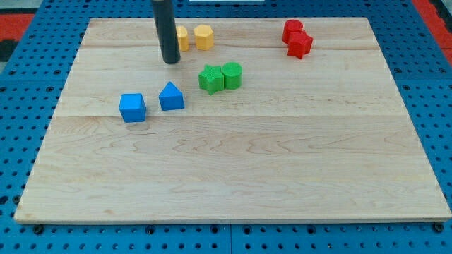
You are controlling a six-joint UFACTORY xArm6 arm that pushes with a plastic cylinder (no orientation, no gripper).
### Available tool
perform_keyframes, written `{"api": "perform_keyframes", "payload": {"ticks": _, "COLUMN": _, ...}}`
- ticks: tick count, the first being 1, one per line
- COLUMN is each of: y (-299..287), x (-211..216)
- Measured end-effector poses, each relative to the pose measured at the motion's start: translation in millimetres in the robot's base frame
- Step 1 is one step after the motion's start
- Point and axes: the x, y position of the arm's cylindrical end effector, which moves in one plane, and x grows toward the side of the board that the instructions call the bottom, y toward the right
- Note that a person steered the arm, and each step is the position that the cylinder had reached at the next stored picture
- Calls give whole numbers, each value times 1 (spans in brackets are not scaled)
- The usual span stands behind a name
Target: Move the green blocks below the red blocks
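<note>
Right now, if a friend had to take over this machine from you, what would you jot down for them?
My tip: down on the board, to the view's left of the two green blocks, touching neither.
Green blocks: side by side mid-board, left of and lower than the red blocks, which sit near the view's top right.
Done: nothing yet.
Left: push both greens toward the view's right until they sit under the reds.

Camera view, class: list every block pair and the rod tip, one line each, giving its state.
My tip: down on the board, left of the green blocks, touching none.
Green blocks: side by side, touching.
Red blocks: touching, top right.
Yellow blocks: paired, one partly hidden by the rod.
Blue blocks: apart.
</note>
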Motion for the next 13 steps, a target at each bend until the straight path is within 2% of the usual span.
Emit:
{"api": "perform_keyframes", "payload": {"ticks": 1, "y": 54, "x": 37}}
{"api": "perform_keyframes", "payload": {"ticks": 3, "y": 222, "x": 108}}
{"api": "perform_keyframes", "payload": {"ticks": 4, "y": 223, "x": 98}}
{"api": "perform_keyframes", "payload": {"ticks": 5, "y": 131, "x": 74}}
{"api": "perform_keyframes", "payload": {"ticks": 6, "y": 84, "x": 34}}
{"api": "perform_keyframes", "payload": {"ticks": 7, "y": 135, "x": 9}}
{"api": "perform_keyframes", "payload": {"ticks": 8, "y": 217, "x": 35}}
{"api": "perform_keyframes", "payload": {"ticks": 9, "y": 249, "x": 57}}
{"api": "perform_keyframes", "payload": {"ticks": 10, "y": 235, "x": 55}}
{"api": "perform_keyframes", "payload": {"ticks": 11, "y": 285, "x": 35}}
{"api": "perform_keyframes", "payload": {"ticks": 12, "y": 385, "x": 50}}
{"api": "perform_keyframes", "payload": {"ticks": 13, "y": 430, "x": 76}}
